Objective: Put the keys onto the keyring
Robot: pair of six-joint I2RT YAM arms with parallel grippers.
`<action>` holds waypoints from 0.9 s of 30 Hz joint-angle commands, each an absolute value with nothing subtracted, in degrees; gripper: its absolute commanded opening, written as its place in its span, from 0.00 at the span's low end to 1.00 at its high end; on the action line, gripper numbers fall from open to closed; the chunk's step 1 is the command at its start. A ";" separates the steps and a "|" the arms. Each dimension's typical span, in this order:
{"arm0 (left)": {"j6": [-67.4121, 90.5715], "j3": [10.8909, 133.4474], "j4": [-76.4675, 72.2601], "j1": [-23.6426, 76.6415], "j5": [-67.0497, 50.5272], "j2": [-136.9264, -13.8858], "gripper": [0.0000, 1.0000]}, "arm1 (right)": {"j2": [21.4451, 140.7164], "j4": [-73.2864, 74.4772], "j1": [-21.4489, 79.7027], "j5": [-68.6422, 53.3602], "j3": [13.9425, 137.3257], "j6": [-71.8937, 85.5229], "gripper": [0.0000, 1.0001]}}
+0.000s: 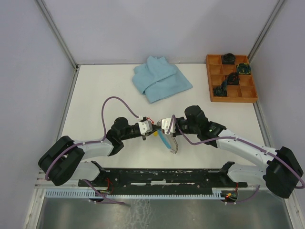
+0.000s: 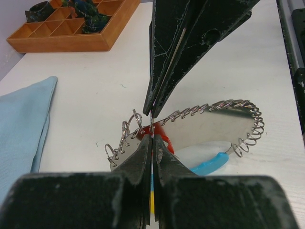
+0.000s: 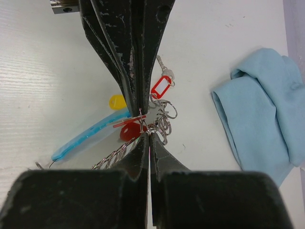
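Observation:
The keyring (image 1: pixel 172 144) hangs between my two grippers above the table, its coil loop with the light-blue segment (image 1: pixel 165 140) drooping down. My left gripper (image 1: pixel 156 130) and right gripper (image 1: pixel 163 128) meet tip to tip. In the left wrist view the left gripper (image 2: pixel 151 137) is shut on a small wire ring beside a red tag (image 2: pixel 165 137), with the keyring (image 2: pixel 214 107) spread behind. In the right wrist view the right gripper (image 3: pixel 148 134) is shut on the keyring's coil (image 3: pixel 114 155). A key with a red-framed tag (image 3: pixel 161 87), a yellow tag (image 3: pixel 117 101) and a red tag (image 3: pixel 127 131) hang there.
A folded light-blue cloth (image 1: pixel 161 78) lies at the back middle and shows in the right wrist view (image 3: pixel 262 109). A wooden compartment tray (image 1: pixel 248 93) with several dark objects stands at the back right. Metal frame posts stand at the back corners.

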State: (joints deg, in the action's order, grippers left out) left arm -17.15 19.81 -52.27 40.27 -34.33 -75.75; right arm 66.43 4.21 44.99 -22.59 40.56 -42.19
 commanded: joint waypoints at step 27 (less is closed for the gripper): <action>-15.87 21.03 -54.55 40.50 -35.21 -74.44 0.03 | 65.35 0.14 45.26 -22.59 41.29 -40.97 0.01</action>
State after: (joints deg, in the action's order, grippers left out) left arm -17.12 19.81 -50.78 40.27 -33.39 -75.70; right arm 66.43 3.88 44.99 -22.00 40.58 -41.78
